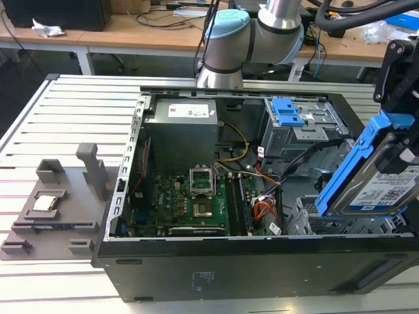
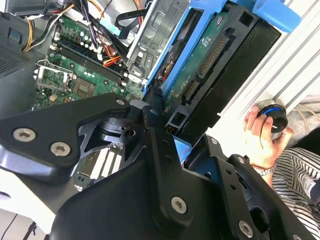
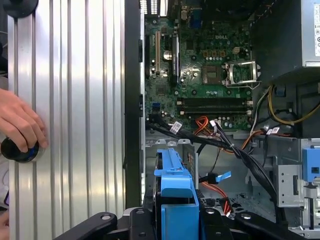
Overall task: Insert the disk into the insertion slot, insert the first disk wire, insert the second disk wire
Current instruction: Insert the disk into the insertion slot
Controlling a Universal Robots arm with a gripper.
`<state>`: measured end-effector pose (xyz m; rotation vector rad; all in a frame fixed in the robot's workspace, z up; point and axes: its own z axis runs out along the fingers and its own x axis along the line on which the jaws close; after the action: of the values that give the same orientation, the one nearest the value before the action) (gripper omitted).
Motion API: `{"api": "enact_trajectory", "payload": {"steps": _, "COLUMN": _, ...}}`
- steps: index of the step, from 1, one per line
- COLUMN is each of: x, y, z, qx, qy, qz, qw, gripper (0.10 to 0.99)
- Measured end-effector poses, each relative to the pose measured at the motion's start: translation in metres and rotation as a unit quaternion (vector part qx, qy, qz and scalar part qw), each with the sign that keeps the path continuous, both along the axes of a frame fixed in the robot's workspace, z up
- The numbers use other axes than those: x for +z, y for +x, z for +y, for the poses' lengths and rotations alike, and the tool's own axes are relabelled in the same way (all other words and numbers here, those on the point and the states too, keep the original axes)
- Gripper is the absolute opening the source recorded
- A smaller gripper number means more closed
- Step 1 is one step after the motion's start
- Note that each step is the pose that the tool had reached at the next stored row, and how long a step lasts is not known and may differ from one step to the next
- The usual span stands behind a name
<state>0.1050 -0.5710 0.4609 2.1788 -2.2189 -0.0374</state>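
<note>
My gripper (image 1: 404,156) is clamped on the disk (image 1: 383,190), held over the insertion slot (image 1: 340,224) at the case's (image 1: 196,275) end, exterior view's right. Long axis steeply tilted, lower end toward the slot.

Bright, even light from above fills the room. The ribbed metal table (image 3: 75,100) glares almost white in both wrist views. Inside the computer case (image 1: 196,275) soft shadow gathers, deepest beside the power supply (image 1: 180,140). The disk (image 1: 386,190) shows a pale sheen on its label.
</note>
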Motion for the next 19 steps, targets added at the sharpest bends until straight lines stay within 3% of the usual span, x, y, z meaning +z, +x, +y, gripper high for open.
{"api": "enact_trajectory", "payload": {"steps": 9, "x": -0.0010, "y": -0.0030, "z": 0.0125, "qx": 0.000, "qy": -0.0007, "qz": 0.0000, "qw": 1.0000, "gripper": 0.365}}
{"api": "enact_trajectory", "payload": {"steps": 19, "x": -0.0082, "y": -0.0042, "z": 0.0160, "qx": 0.000, "qy": -0.0011, "qz": 0.0000, "qw": 1.0000, "gripper": 0.365}}
